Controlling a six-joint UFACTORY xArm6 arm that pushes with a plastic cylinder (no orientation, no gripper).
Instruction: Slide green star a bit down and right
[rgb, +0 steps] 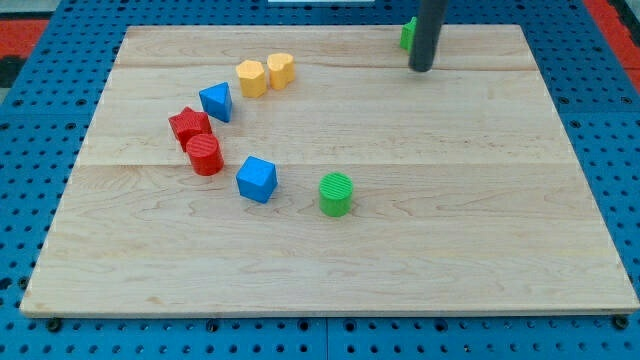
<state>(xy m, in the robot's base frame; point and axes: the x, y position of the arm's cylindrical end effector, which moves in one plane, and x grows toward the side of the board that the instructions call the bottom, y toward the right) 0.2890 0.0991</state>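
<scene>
At the view's top edge of the pale wooden board, right of centre, a small green block, the green star, shows only as a sliver, since my dark rod covers most of it. My tip sits just right of and slightly below it, holding nothing. That puts me on the wrong side: pushing it down and right calls, I judge, for contact from its upper left.
</scene>
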